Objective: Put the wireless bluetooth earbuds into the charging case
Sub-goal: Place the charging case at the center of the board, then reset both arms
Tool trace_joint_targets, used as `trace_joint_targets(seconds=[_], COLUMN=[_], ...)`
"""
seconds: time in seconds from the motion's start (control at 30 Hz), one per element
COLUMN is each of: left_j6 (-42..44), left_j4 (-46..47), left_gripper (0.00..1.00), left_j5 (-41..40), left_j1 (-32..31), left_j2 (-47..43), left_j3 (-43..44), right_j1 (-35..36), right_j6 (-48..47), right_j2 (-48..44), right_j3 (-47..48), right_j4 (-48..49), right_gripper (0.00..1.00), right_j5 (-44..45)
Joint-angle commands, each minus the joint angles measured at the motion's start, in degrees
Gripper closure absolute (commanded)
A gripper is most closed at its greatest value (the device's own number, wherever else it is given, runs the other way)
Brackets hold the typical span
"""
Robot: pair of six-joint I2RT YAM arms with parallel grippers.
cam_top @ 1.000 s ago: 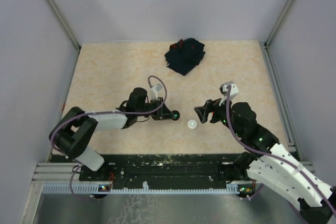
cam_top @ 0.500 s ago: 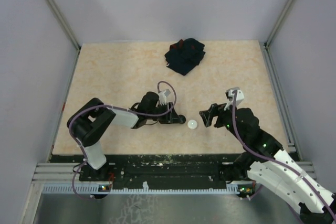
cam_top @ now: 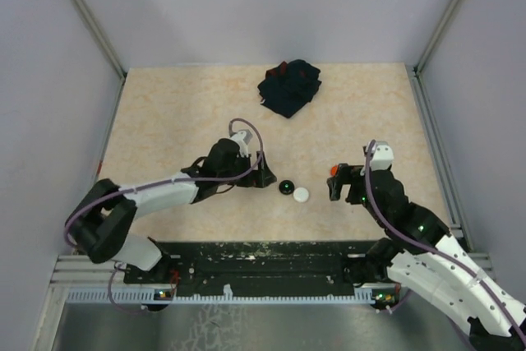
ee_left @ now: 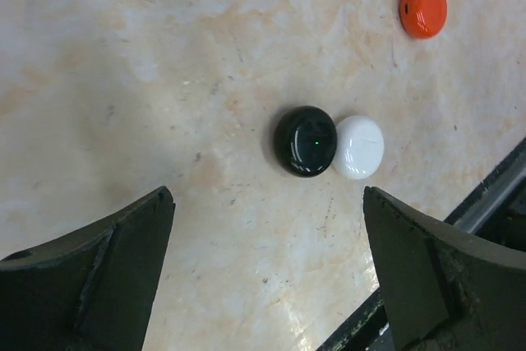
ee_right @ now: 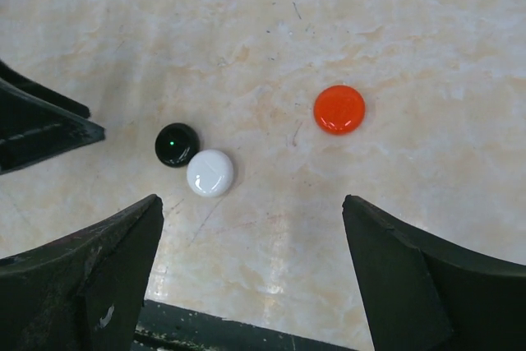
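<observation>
Three round, closed puck-like charging cases lie on the table. The black case (cam_top: 286,187) (ee_left: 306,140) (ee_right: 176,144) touches the white case (cam_top: 302,195) (ee_left: 359,146) (ee_right: 210,173). The orange-red case (cam_top: 333,171) (ee_left: 423,8) (ee_right: 339,109) lies apart to their right. My left gripper (cam_top: 263,177) (ee_left: 268,199) is open and empty, just left of the black case. My right gripper (cam_top: 337,184) (ee_right: 252,203) is open and empty, close beside the orange-red case. The earbuds are out of view.
A crumpled dark navy cloth (cam_top: 289,86) lies at the back of the table. The black rail (ee_right: 246,330) along the near table edge runs just below the right gripper. Grey walls enclose the table on three sides.
My left gripper opened, let go of the black case beside the white one and drew back left. My right gripper opened wider and shifted right; the orange-red case now shows beside it.
</observation>
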Motion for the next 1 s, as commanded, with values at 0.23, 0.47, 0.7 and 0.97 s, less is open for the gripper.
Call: trace_joint_targets(seconds=[0.23,0.47,0.7,0.97], left_j6=[6.9,8.8,12.2,13.9], left_j4=[-32.6,-39.9,-43.2,-43.6], left_gripper=[0.00,0.00,0.00,0.00], left_j5=[-25.9,-31.5,-36.8,-37.2], left_j1=[1.2,1.2,1.2,1.2], left_j2=[-29.8,-50.3,-61.6,-64.3], left_j3=[2.8,2.6,1.4,-0.6], right_j1=[-0.1,-0.1,-0.1,-0.1], right_j6=[0.3,-2.8,-3.9,-4.1], right_j2=[-8.3,-14.2,-17.4,-17.4], right_j3=[3.6,2.9,2.1,1.6], right_j4=[-2.2,-1.1,-0.1,0.7], right_gripper=[0.09,0.09,0.09,0.09], right_j5=[7.0,10.7,13.1,13.1])
